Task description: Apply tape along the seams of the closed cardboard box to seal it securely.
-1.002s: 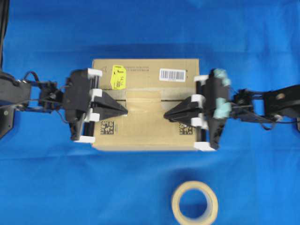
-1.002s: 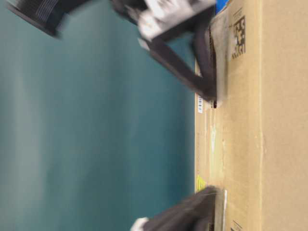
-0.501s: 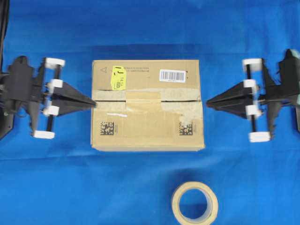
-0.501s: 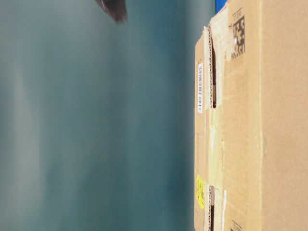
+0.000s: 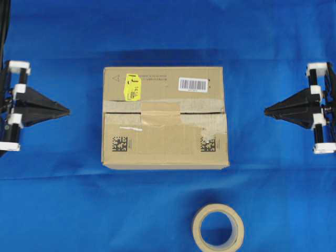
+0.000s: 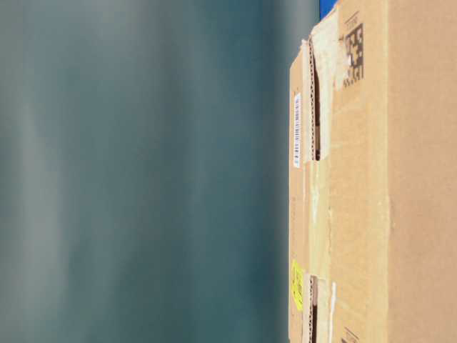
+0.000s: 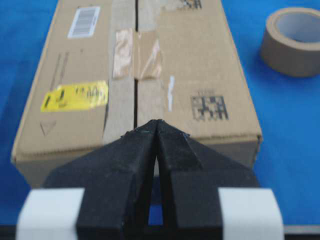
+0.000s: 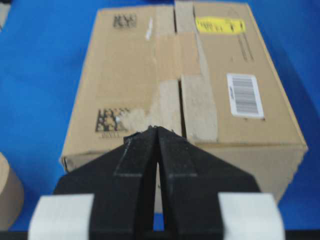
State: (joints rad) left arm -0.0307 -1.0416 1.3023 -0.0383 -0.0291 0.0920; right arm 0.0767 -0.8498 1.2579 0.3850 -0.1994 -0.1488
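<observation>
both arms just backed off the brown rectangular cardboard box (image 5: 165, 116) to the edges, left gripper (image 5: 65, 111) and right gripper (image 5: 268, 111) pinched together and empty (short tan tape strip (image 5: 160, 113) sits across mid-seam (image 5: 199, 113)), looks done.

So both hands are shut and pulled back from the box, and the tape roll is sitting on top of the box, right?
Not quite: the tape roll lies on the blue cloth beside the box, as the overhead view shows. Both the left hand and right hand are shut and clear of it.
</observation>
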